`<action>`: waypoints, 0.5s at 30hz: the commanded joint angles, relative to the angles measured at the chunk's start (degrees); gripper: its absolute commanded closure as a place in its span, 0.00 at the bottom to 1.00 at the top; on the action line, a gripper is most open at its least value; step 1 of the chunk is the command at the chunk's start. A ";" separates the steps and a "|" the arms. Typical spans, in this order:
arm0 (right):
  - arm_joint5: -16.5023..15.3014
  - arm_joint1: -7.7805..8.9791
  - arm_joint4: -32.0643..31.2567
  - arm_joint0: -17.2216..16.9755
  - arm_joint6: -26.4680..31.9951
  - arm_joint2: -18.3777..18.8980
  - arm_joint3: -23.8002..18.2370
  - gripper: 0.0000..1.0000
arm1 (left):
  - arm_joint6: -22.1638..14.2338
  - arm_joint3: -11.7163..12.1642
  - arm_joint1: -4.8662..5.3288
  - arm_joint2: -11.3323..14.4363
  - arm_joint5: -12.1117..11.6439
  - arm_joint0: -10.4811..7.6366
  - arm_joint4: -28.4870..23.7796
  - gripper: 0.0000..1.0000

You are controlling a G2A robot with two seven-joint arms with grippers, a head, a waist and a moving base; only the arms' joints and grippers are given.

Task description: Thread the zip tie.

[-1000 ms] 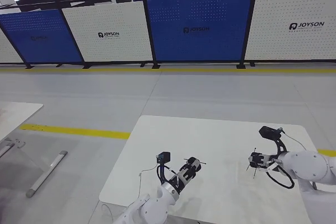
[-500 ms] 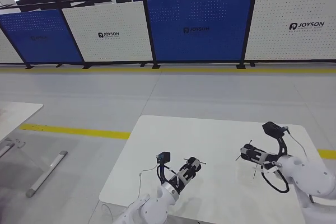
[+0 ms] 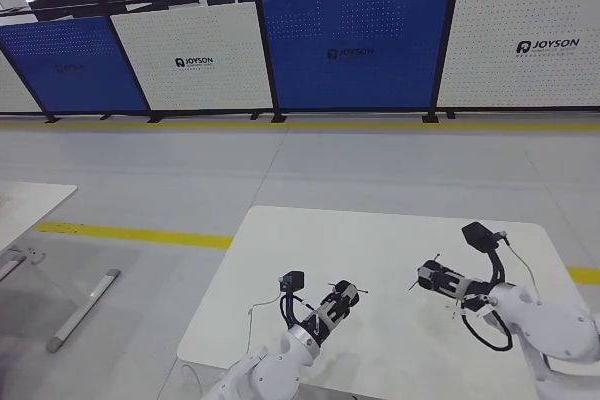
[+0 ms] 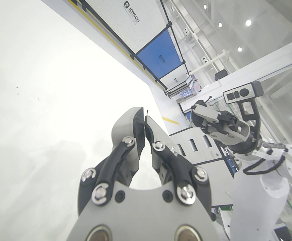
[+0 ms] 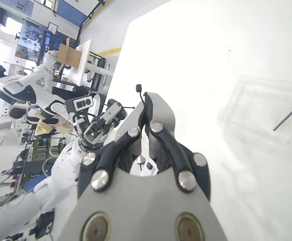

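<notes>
White table (image 3: 380,240): left gripper (image 4: 145,116) clamped shut on black strip (image 4: 147,112); right gripper (image 5: 143,102), at its 3 o'clock, pinched zip tie (image 5: 138,88). Clear tray (image 5: 236,96) held one dark stick (image 5: 288,116).

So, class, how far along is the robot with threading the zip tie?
Done: the right gripper is shut on a zip tie, its square head poking out, and the left gripper is shut on a thin black tip. In hand: both are held over the white table, with a gap between the grippers. Left: putting the tip into the head and pulling it through.
</notes>
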 commanded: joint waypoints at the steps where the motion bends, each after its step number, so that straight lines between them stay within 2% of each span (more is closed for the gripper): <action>1: 0.71 -0.14 -0.57 -0.79 -3.28 -0.96 -1.33 1.00 | 0.00 0.00 0.00 0.00 0.00 0.00 0.00 1.00; 4: 1.34 -0.22 -3.65 -2.09 -7.10 -2.74 -3.47 1.00 | 0.00 0.00 0.00 0.00 0.00 0.00 0.00 1.00; 8: 2.00 -0.21 -8.58 -3.33 -9.03 -5.57 -5.28 1.00 | 0.00 0.00 0.00 0.00 0.00 0.00 0.00 1.00; 15: 2.00 -0.23 -8.61 -3.35 -8.89 -5.81 -5.27 1.00 | 0.00 0.00 0.00 0.00 0.00 0.00 0.00 1.00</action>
